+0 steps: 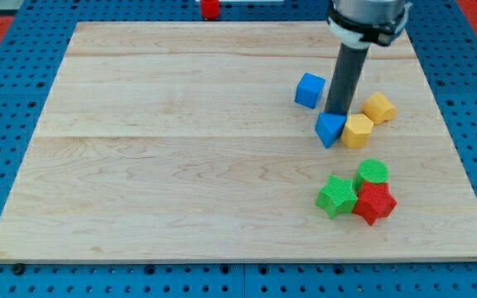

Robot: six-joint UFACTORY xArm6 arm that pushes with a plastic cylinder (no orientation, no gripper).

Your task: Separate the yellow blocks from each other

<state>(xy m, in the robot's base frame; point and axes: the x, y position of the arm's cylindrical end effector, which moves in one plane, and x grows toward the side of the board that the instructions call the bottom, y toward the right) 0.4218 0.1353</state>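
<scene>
Wooden board [180, 165] fills most of the view, lying on a blue pegboard surface [7, 165]. Left half of the board carries nothing; all blocks sit toward the view's right.

Blue cube [310, 89] stands alone, upper right area, apart from the rest. Just right and below it, blue triangular block [330, 128]. The arm's dark rod comes down from the view's top; its tip [336, 112] sits at the upper edge of the blue triangular block, apparently touching it, between the blue cube and the yellow blocks. No fingers on this arm: it ends in a plain rod and holds nothing.

Yellow block [358, 131], roughly hexagonal, touches the right side of the blue triangular block. Second yellow block [379, 108] lies up and to the right of the first, very close; whether they touch cannot be told.

Lower down: green star-shaped block [336, 195], red star-shaped block [374, 202] touching it, and green cylinder [373, 172] against the red one's top.

Small red object [210, 9] beyond the board's top edge, shape unclear.
</scene>
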